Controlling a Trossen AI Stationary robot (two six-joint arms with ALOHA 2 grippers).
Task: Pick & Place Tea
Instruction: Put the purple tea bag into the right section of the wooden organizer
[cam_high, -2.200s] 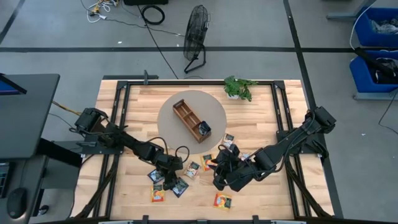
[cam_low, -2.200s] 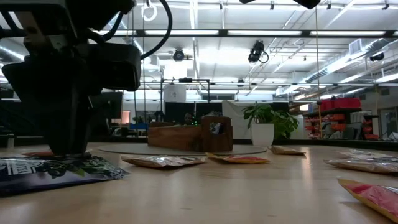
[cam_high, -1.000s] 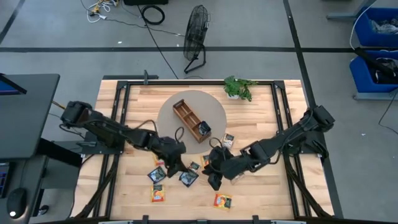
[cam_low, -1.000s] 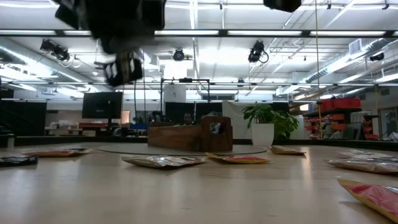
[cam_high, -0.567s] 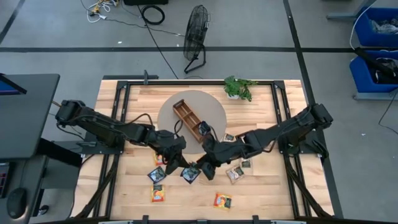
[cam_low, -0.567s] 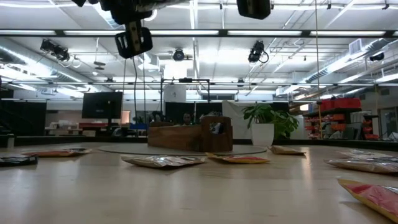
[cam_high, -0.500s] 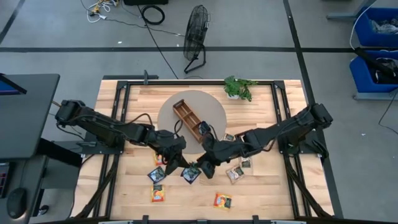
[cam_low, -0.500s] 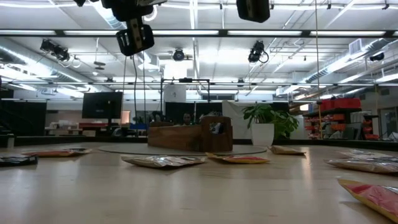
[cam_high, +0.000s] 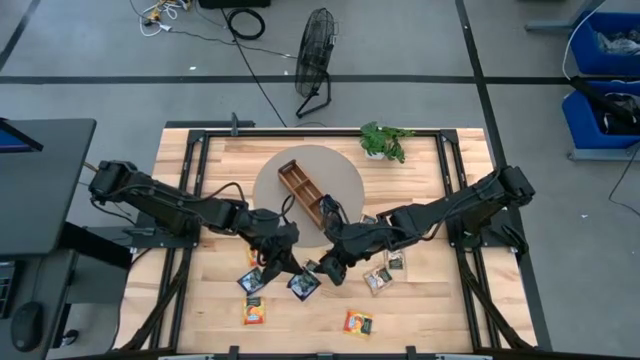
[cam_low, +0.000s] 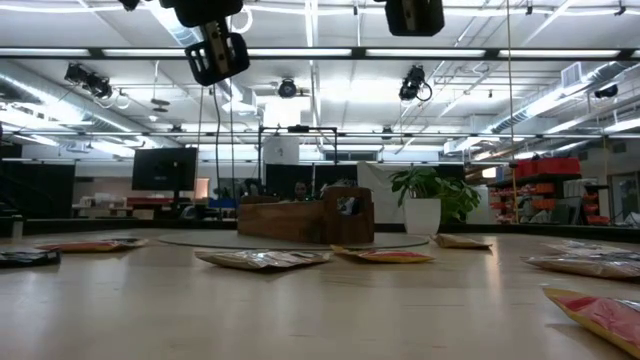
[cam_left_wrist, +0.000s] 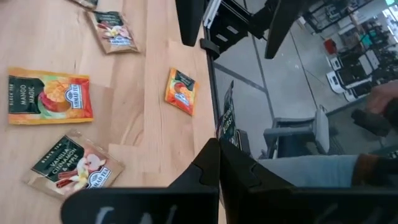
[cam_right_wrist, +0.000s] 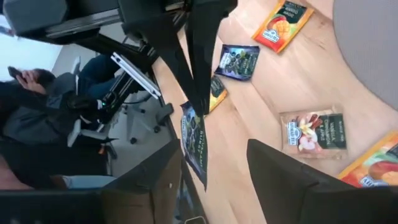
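Note:
A dark blue tea sachet (cam_high: 303, 285) hangs in the air over the table's near middle, with my left gripper (cam_high: 290, 270) shut on it. My right gripper (cam_high: 325, 272) stands open just to the sachet's right, its fingers on either side of the sachet's free end (cam_right_wrist: 196, 155); I cannot tell if one touches it. In the low view my left gripper (cam_low: 215, 55) is high above the table. More sachets lie flat on the wood: orange ones (cam_high: 255, 313) (cam_high: 358, 322), a dark one (cam_high: 252, 280) and pale ones (cam_high: 378, 280). The wooden tray (cam_high: 300, 188) sits on a round grey mat. My left gripper pinches the dark blue sachet between its two shut fingers at one end (cam_right_wrist: 189, 118). The fingers (cam_right_wrist: 200, 68) slant down from the table's left. The sachet sticks out beyond the fingertips, seen edge-on (cam_left_wrist: 227, 124) in the left wrist view, and is clear of the table.
A small green plant (cam_high: 385, 142) stands at the table's far edge. One dark sachet (cam_high: 329, 207) sits in the tray's near compartment. A fan (cam_high: 317, 55) stands on the floor beyond the table. A seated person (cam_right_wrist: 37, 106) shows off the table's near side.
My left gripper has risen with the dark blue sachet, which stays clear of the table. My right gripper has moved toward the table's left, up to the hanging sachet.

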